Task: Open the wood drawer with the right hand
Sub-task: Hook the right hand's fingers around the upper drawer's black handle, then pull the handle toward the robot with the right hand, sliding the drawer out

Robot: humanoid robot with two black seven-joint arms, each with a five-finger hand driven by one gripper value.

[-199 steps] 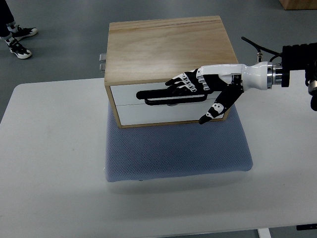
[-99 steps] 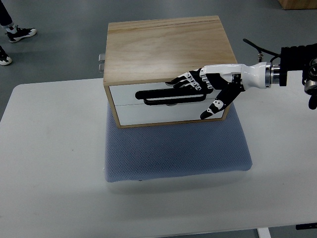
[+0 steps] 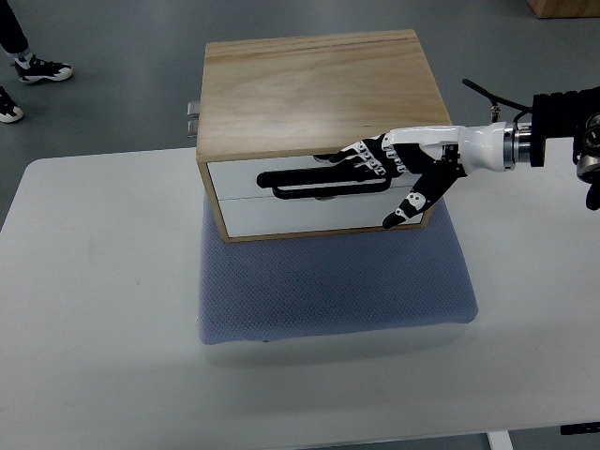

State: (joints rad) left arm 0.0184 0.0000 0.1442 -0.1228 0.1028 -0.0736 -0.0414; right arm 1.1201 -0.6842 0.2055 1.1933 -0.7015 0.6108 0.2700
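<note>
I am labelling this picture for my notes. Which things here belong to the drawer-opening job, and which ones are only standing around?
Belong to the job:
- wood drawer box
- white drawer front, not pulled out
- black handle
- right hand, fingers extended at the handle

Only around:
- blue-grey mat under the box
- white table
- a person's shoes on the floor

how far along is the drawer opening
Done: the right hand has reached the wood drawer, fingers at the black handle, thumb hanging below. In hand: getting a hold; I can't tell if it's hooked. Left: the pull itself; the drawer front sits flush with the box.
</note>
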